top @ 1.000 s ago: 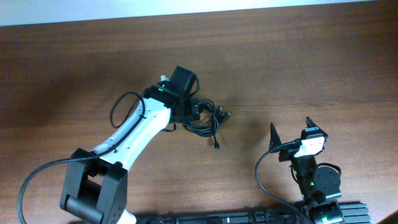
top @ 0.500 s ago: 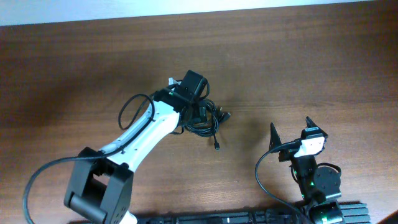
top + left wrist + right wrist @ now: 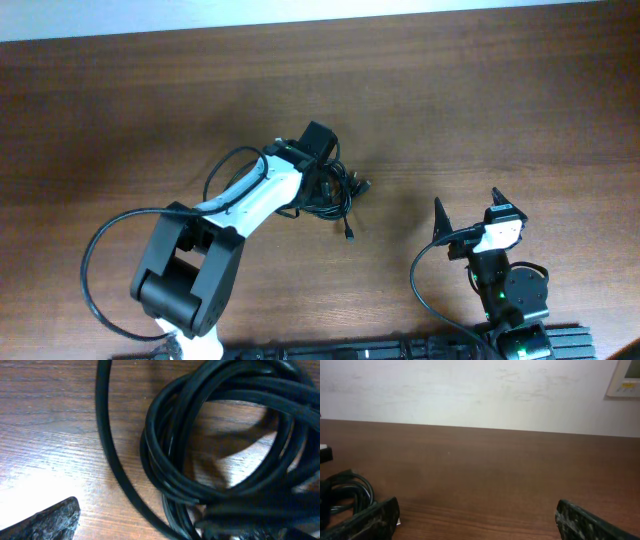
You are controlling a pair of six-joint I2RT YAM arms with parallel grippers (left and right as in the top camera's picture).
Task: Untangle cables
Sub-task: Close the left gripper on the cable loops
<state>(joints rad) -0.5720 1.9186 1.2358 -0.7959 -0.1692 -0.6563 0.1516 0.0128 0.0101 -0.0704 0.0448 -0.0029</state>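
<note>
Swung rightward, left gripper (image 3: pixel 322 178) hangs over the cables (image 3: pixel 342 197) for a grab, jaws unclear; right gripper (image 3: pixel 466 198) waits, spread wide.

The cables (image 3: pixel 157 460) look like smooth, shiny black rubber. The counter (image 3: pixel 50 420) is brown wood, a little shiny.
</note>
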